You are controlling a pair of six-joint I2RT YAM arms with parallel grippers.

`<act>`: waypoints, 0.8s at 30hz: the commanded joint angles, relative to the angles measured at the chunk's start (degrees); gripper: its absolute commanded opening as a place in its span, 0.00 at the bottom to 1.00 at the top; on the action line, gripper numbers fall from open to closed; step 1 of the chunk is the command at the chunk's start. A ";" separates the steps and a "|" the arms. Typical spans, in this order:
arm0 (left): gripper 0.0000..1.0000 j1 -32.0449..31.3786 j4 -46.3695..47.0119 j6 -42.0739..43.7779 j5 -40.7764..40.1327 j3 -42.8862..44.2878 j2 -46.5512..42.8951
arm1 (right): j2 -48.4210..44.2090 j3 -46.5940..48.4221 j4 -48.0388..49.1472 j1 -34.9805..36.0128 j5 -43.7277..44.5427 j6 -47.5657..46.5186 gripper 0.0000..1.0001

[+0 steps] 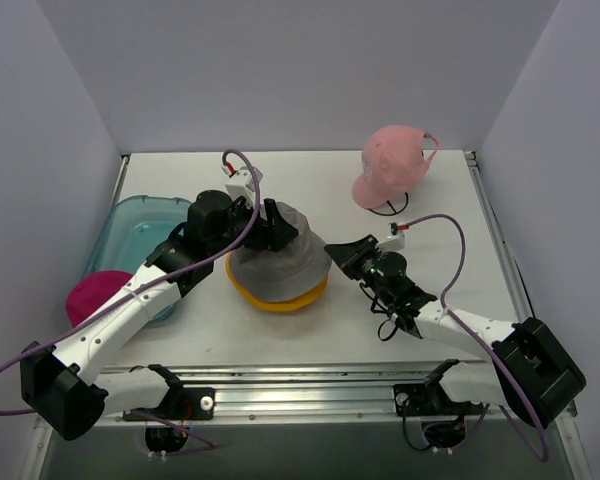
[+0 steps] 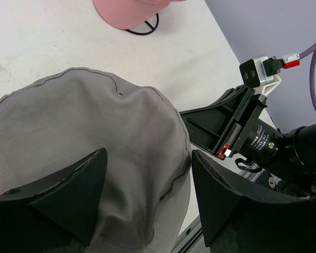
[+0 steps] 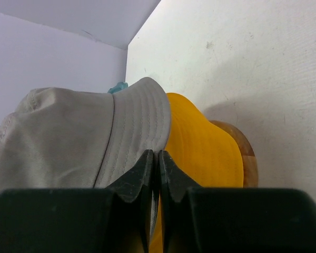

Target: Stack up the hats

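The grey bucket hat [image 1: 278, 262] sits on top of the yellow bucket hat [image 1: 280, 301] at the table's middle. My left gripper [image 1: 276, 226] is open, its jaws straddling the grey hat's crown [image 2: 95, 121] without closing on it. My right gripper [image 1: 338, 252] is shut on the grey hat's brim [image 3: 134, 121] at its right edge, with the yellow hat [image 3: 200, 153] just below. The light pink baseball cap [image 1: 390, 165] lies at the back right. The magenta baseball cap [image 1: 95, 295] lies at the left, by the tray.
A translucent teal tray [image 1: 140, 225] stands at the left. The wooden stand [image 3: 247, 153] shows under the yellow hat. A black wire stand shows under the pink cap. White walls close the table in at the back and sides.
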 commanded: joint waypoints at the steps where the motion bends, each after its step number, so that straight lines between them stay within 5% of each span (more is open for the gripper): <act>1: 0.74 -0.38 2.93 -0.45 -0.43 -0.20 -1.47 | 0.60 -0.40 4.32 0.24 1.25 0.11 0.01; 24: 0.74 -0.38 2.06 -1.06 -6.65 -2.23 -4.00 | 6.93 -4.44 7.66 2.00 4.94 -8.85 0.00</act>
